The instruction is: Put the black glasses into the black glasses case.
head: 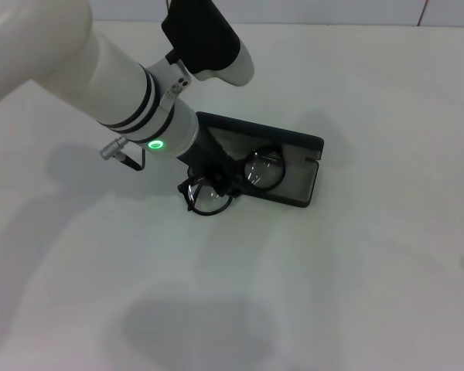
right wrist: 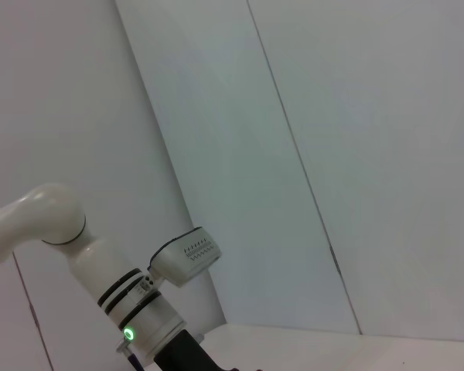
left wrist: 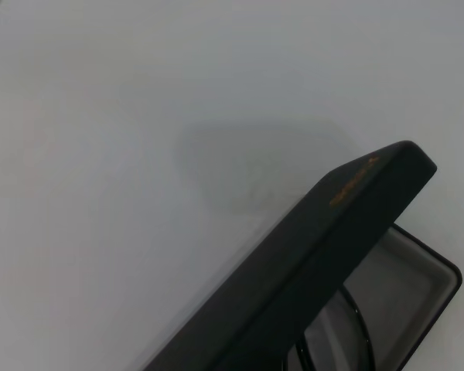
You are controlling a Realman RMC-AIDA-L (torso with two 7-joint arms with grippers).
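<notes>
Your left pincer (head: 223,179) clamped on black glasses (head: 236,183) at bridge; one lens hangs over worktop (head: 356,278), other lies inside open black glasses case (head: 294,166). Right pincer out of sight.

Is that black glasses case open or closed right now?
Open: the black glasses case shows its grey lining, its lid raised behind, one lens of the black glasses over it.

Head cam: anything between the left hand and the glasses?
Nothing. In the head view the left hand sits right on the black glasses, which lie half over the black glasses case's edge.
</notes>
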